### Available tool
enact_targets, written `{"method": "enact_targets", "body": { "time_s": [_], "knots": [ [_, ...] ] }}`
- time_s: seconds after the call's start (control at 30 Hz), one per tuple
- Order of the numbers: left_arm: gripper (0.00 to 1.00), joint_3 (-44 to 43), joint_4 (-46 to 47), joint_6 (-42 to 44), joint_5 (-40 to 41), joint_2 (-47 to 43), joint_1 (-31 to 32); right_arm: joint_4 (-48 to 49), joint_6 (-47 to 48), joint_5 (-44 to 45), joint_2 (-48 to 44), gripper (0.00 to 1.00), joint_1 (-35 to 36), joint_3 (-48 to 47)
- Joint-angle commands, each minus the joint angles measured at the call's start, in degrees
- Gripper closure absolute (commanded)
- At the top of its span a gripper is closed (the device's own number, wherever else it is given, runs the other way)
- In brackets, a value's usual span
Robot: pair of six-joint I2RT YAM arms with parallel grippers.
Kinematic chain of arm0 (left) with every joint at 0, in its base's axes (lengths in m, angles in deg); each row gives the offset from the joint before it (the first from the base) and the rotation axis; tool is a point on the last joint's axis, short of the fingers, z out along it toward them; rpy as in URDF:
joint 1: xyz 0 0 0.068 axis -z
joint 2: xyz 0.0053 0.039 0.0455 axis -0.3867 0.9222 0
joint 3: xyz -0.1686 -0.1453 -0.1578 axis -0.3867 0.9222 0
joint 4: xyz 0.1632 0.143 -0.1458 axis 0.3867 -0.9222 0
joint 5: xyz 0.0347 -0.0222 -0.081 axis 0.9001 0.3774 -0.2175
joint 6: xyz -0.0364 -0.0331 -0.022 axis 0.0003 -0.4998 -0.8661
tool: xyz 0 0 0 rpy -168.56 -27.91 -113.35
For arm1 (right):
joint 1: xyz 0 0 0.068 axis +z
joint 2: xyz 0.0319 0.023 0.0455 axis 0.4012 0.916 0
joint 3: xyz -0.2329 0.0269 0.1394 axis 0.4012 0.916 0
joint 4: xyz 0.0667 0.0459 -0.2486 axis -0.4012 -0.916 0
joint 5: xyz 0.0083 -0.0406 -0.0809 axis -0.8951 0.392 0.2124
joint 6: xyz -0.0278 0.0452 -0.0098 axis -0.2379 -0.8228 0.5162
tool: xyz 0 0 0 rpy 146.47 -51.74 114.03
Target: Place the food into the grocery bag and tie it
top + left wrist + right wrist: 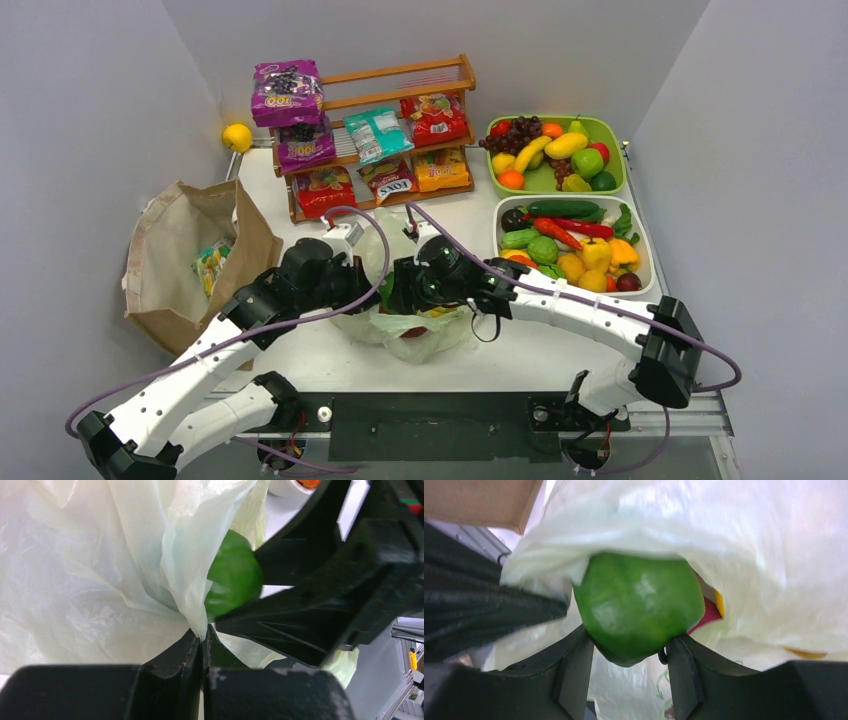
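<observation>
My left gripper [202, 642], jaws closed, pinches the rim of the grocery bag [90, 590]; my right gripper [628, 652] clasps a green toy vegetable [639, 602] at its mouth; loading underway, I judge; tying not begun.

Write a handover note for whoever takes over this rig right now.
Left gripper: shut on a fold of the grocery bag.
Right gripper: gripping a round green toy at the bag's opening.
Done: red and yellow pieces lie inside.
Left: release the green toy inside, then tie the bag, which is not yet tied.
</observation>
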Motion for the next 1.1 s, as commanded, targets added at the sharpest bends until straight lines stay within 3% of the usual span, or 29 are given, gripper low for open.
{"method": "enact_targets", "body": {
  "time_s": [0.0, 0.3, 0.37, 0.5, 0.63, 1.07],
  "knots": [
    [1.0, -4.51, 3.94, -0.73, -0.84, -0.18, -0.37, 2.83, -3.14, 3.53, 3.7, 0.77, -1.34, -6.01],
    [1.0, -9.94, 2.05, 1.23, 4.95, 4.03, -0.78, 1.75, -3.52, 8.76, 12.49, 0.69, -2.06, -17.05],
    [1.0, -10.48, 1.71, 1.81, 5.83, 5.0, -1.21, 1.54, -3.61, 10.48, 13.85, 0.6, -2.23, -18.73],
    [1.0, -10.87, 1.82, 3.26, 5.81, 6.56, -3.07, 1.25, -2.82, 9.77, 15.61, 0.32, -2.83, -20.23],
    [1.0, -10.79, 1.68, 4.06, 4.07, 7.52, -5.77, 0.04, -0.39, 8.45, 14.09, 0.19, -3.07, -19.32],
    [0.97, -10.06, 0.81, 4.13, 2.02, 5.79, -7.15, -8.65, 6.82, 0.51, -0.04, 0.15, -9.54, -12.95]
  ]
}}
